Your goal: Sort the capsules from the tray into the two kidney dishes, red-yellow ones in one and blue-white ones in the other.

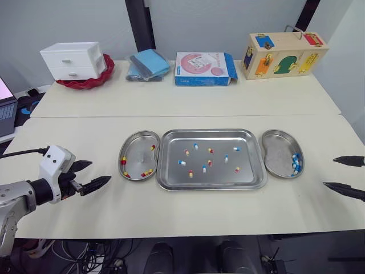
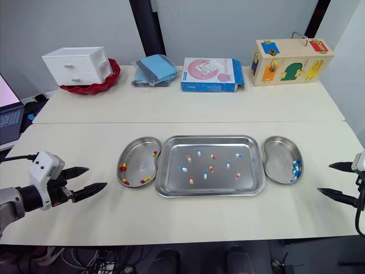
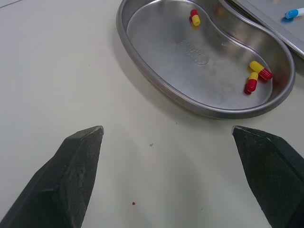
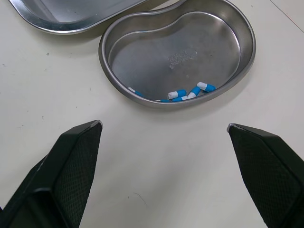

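A steel tray (image 1: pixel 217 140) lies mid-table with several loose capsules, among them a blue-white one (image 1: pixel 181 162) and a red-yellow one (image 1: pixel 210 150). Touching its left side, the left kidney dish (image 1: pixel 137 149) holds several red-yellow capsules (image 3: pixel 256 76). The right kidney dish (image 1: pixel 276 151) holds several blue-white capsules (image 4: pixel 190 92). My left gripper (image 1: pixel 100 172) hovers open and empty left of the left dish. Open and empty too, my right gripper (image 1: pixel 329 172) stands right of the right dish.
Along the back of the table stand a white drawer box in a red bowl (image 1: pixel 74 60), a blue packet (image 1: pixel 148 64), a pink-and-blue carton (image 1: pixel 204 68) and a wooden lock box (image 1: pixel 283 54). A laptop (image 1: pixel 5 108) sits at far left.
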